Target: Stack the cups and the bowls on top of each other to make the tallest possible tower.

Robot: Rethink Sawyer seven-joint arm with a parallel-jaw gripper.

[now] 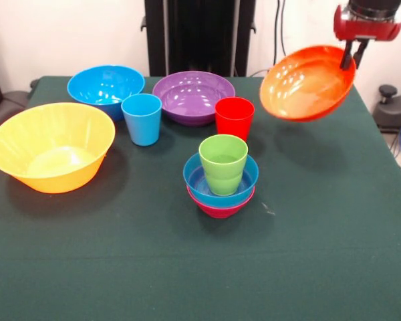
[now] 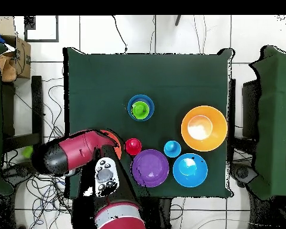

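Observation:
My gripper [image 1: 353, 55] is shut on the rim of the red-orange bowl [image 1: 306, 83] and holds it tilted in the air above the table's right side. In the overhead view only a sliver of that bowl [image 2: 114, 138] shows beside the arm. The tower [image 1: 222, 177] stands mid-table: the lime green cup [image 1: 223, 162] in the small blue bowl [image 1: 195, 179] on the small magenta bowl [image 1: 219, 207]. It also shows from above [image 2: 140, 108]. The yellow-orange bowl [image 1: 27, 137], large blue bowl [image 1: 97, 90], purple bowl [image 1: 187, 100], light blue cup [image 1: 142, 120] and red cup [image 1: 234, 119] stand apart.
The green table [image 1: 200, 267] carries everything but the held bowl. The robot's black pedestal [image 1: 199, 33] stands behind the purple bowl. From above, the arm [image 2: 80, 152] covers the table's near left corner. A cardboard box [image 2: 14, 59] sits off the table.

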